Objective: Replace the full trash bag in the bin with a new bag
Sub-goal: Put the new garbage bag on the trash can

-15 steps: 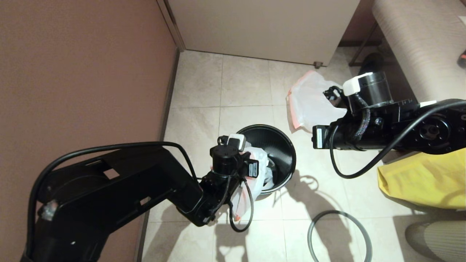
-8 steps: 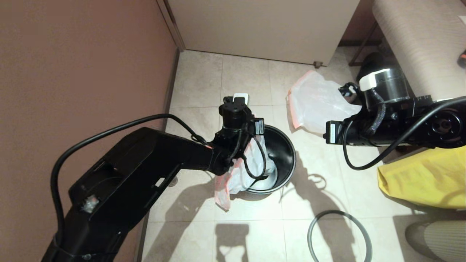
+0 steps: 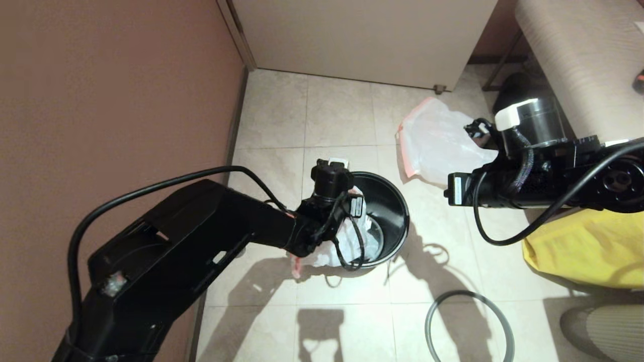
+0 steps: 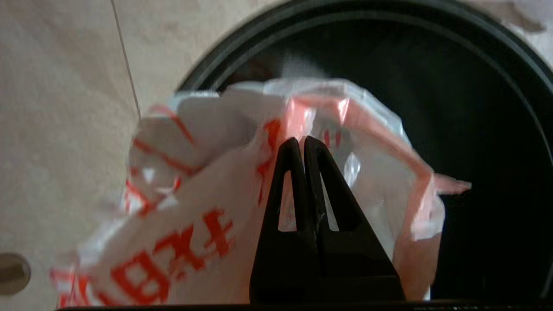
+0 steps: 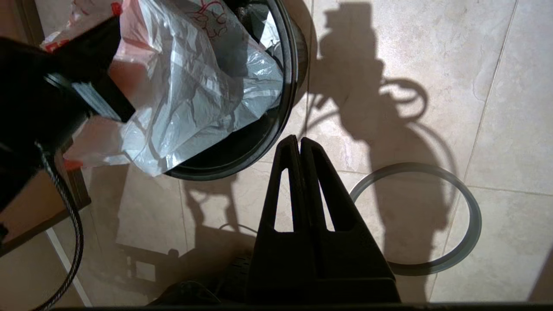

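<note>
Old bag's still in the bin: the new, empty bag [image 3: 436,146] is lying on the floor tiles in the upper right of the head view, w/ its pink-orange hem showing, apart from the bin [image 3: 390,201], which is sitting mid-frame. The grey hoop [image 3: 468,324] is off, lying flat on the floor at the lower right, away from the bin. So removal doesn't look done, imo.

Removal is what's happening now. The left pincer [image 4: 304,142] is hanging at the bin's left rim, fingers pressed together on a fold of the old bag [image 4: 207,203], red characters and pink hem plain in the left wrist view. Part of that bag is drooping inside the bin, part is spilling over the rim toward the lower left of the head view; it's crumpled, mouth not spread, nothing wrapped round the rim.

The right pincer [image 5: 300,144] is hovering over bare floor betw. bin and hoop, fingers together and gripping nothing.

Still to do, by my guess: lift the old bag out, push the new one down in, open the mouth, fold the hem over the rim all round, then press the hoop back on.
</note>
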You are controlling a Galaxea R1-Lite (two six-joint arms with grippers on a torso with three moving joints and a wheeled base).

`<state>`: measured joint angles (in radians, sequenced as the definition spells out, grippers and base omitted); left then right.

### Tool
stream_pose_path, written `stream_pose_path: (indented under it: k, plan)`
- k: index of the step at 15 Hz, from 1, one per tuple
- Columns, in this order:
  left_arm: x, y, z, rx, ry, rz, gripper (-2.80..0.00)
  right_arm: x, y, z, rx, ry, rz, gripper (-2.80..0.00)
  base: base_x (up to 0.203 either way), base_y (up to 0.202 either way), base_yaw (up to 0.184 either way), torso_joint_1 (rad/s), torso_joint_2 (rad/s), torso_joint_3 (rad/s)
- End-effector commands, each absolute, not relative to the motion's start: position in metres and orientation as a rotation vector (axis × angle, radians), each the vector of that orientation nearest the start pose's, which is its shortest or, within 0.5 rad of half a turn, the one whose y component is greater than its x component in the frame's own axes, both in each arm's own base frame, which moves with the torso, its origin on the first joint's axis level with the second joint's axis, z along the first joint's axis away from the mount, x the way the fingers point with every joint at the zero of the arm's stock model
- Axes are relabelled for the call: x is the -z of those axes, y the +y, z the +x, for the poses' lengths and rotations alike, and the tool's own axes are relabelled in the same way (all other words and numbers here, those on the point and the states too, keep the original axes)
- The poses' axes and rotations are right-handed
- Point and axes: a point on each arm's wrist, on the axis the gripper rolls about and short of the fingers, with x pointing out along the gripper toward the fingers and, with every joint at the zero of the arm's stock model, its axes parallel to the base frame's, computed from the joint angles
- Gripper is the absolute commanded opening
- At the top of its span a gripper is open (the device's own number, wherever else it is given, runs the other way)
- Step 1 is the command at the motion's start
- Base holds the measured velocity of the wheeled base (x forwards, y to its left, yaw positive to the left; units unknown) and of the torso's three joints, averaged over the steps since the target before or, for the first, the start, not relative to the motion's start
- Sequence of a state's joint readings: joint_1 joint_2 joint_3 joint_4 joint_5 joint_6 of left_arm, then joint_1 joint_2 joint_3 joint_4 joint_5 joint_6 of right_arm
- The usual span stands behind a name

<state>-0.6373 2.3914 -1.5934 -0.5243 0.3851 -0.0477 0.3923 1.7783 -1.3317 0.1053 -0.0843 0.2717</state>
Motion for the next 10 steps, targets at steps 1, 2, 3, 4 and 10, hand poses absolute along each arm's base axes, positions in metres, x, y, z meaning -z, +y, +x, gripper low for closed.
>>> stream_pose_path:
  k: [1, 2, 3, 4, 10]
  plan:
    - [-0.119, -0.271, 0.371, 0.250, 0.263, 0.102, -2.80, -0.235, 0.128, 0.310, -0.227, 0.571, 0.131, -2.80, 0.000, 0.000, 0.000, 0.000, 0.00, 0.000]
    - [-0.125, -0.265, 0.361, 0.252, 0.264, 0.103, -2.80, -0.235, 0.128, 0.308, -0.226, 0.571, 0.131, -2.80, 0.000, 0.000, 0.000, 0.000, 0.00, 0.000]
    - [-0.131, -0.260, 0.352, 0.251, 0.265, 0.101, -2.80, -0.236, 0.127, 0.307, -0.226, 0.570, 0.131, -2.80, 0.000, 0.000, 0.000, 0.000, 0.00, 0.000]
    - [-0.137, -0.254, 0.345, 0.248, 0.266, 0.101, -2.80, -0.235, 0.128, 0.304, -0.231, 0.571, 0.129, -2.80, 0.000, 0.000, 0.000, 0.000, 0.00, 0.000]
    - [-0.148, -0.205, 0.315, 0.153, 0.328, 0.133, -2.80, -0.222, 0.156, 0.301, -0.258, 0.602, 0.082, -2.80, 0.000, 0.000, 0.000, 0.000, 0.00, 0.000]
